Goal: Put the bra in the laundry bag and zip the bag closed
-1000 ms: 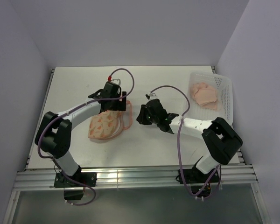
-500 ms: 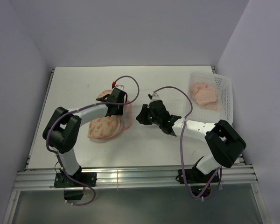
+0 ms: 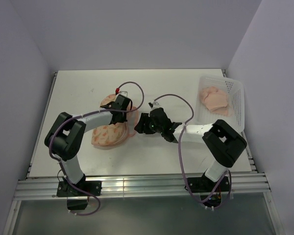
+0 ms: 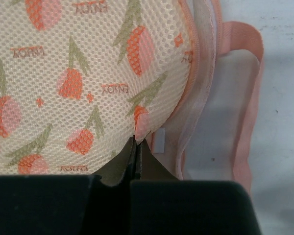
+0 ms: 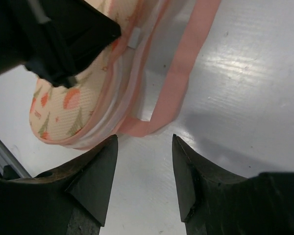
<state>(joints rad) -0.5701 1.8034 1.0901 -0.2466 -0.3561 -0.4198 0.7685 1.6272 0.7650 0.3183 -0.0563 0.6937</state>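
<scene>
Two arms are crowding one spot. A little left of centre on the white worktop (image 3: pixel 73 93) sits the laundry bag (image 3: pixel 107 136), a peach mesh pouch with a small orange-red print. From above it looks flopped open, with a second lobe behind the left arm, but the arm covers the middle, so I can't say for sure.

The left fingers (image 4: pixel 118 172) are pressed tight together, no gap at all, with their tips right at the bag's rim beside the pink zipper trim. They touch the mesh there, though I honestly can't tell whether any fabric is caught between them.

Just right of that, the bag's pink loop (image 5: pixel 186 73) lies flat on the worktop, sticking out from the rim. The right fingers (image 5: pixel 90 183) hang over the near end of that loop, spread apart and holding nothing. The bare worktop shows between them.

Way over at the right edge there's a white perforated basket (image 3: pixel 237 105), and the bra (image 3: pixel 214 99) is lying in it as a pale pink heap, well apart from the bag and both arms.
</scene>
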